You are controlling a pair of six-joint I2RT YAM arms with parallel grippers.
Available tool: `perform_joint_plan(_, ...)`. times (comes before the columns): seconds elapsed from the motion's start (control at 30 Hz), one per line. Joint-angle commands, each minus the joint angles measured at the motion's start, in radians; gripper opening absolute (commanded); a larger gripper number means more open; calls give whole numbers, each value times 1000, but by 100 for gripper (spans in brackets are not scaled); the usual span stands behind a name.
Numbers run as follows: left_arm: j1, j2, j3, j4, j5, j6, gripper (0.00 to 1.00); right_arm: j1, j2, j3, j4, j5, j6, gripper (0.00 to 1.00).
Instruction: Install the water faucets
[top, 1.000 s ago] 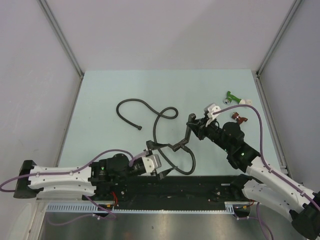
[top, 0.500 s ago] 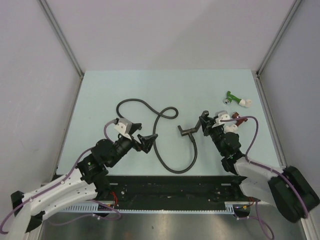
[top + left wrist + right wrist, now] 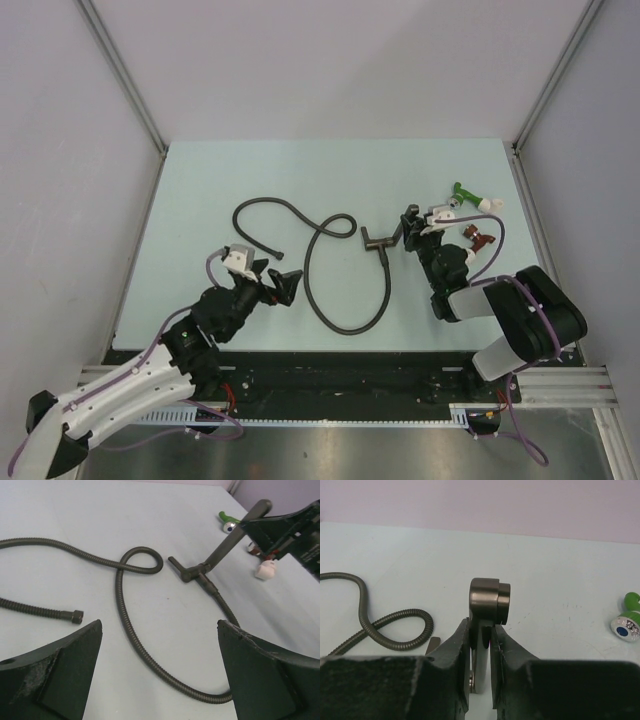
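Faucet [image 3: 375,239] is pinched by its thin arm in the right end effector [image 3: 408,228]; left end effector [image 3: 273,281] gapes wide, empty, near the hose [image 3: 345,330] on the tabletop [image 3: 200,180].

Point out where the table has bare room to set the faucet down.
Bare: the table behind the hose, along the back wall, and its left edge. Crowded: the right, where the right gripper holds the faucet beside the green fitting and dark-red fitting.

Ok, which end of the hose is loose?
The end with the dark collar, lying alone ahead of the left gripper. The other end of the hose joins the faucet, gripped by the right gripper.
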Motion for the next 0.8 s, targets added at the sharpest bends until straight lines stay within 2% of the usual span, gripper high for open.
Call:
perform_joint_plan(0.0,9,-36,-44,51,-118,-37,100,8,-18,-78,297,-2,42,25)
perform_joint_plan(0.03,9,-45,-45,42,-127,-37,100,14,-46,-98,297,7,52,34)
perform_joint_plan(0.1,9,-71,-42,22,-139,-36,100,17,-75,-150,295,16,86,46)
perform_joint_plan(0.13,9,-79,-44,18,-144,-37,100,20,-112,-166,291,16,94,57)
perform_joint_plan(0.23,9,-120,-48,1,-152,-51,100,30,-184,-217,246,15,135,68)
perform_joint_plan(0.3,9,-146,-53,-11,-159,-65,100,31,-296,-238,176,10,158,78)
perform_joint_plan(0.4,7,-177,-54,-30,-173,-83,100,34,-526,-229,-111,18,189,87)
perform_joint_plan(0.43,9,-186,-54,-34,-185,-88,100,34,-599,-211,-291,38,200,88)
perform_joint_plan(0.47,9,-198,-56,-42,-190,-92,100,34,-662,-201,-380,51,222,90)
perform_joint_plan(0.5,9,-206,-56,-44,-195,-100,100,31,-796,-188,-465,61,235,92)
perform_joint_plan(0.53,9,-215,-59,-45,-204,-103,100,31,-860,-166,-627,90,247,94)
perform_joint_plan(0.57,9,-231,-61,-50,-210,-106,100,30,-920,-151,-704,99,275,99)
perform_joint_plan(0.6,7,-240,-64,-50,-219,-117,100,28,-1039,-137,-773,116,285,100)
perform_joint_plan(0.63,9,-257,-67,-56,-234,-123,100,25,-1092,-114,-897,139,293,100)
perform_joint_plan(0.77,9,-303,-56,-88,-267,-166,100,22,-1314,-56,-1140,190,334,100)
